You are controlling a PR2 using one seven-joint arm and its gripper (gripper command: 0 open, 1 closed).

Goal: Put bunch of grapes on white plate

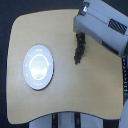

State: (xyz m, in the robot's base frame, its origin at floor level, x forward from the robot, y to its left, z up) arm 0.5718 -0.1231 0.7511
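The bunch of grapes [79, 49], a dark purple-black tapering cluster, hangs or lies lengthwise just below the robot's grey forearm and wrist at the upper right of the exterior view. Its top end disappears under the arm's housing at about the point where the gripper [80, 34] must be; the fingers themselves are hidden by the housing. The white plate [38, 66], round and glossy with a paler centre, lies on the wooden table toward the exterior view's left, well apart from the grapes. Nothing rests on the plate.
The light wooden table [95, 85] has rounded corners and dark floor around it. The bulky grey arm [102, 25] covers the table's upper right corner. A dark thin frame [124, 75] stands by the right edge.
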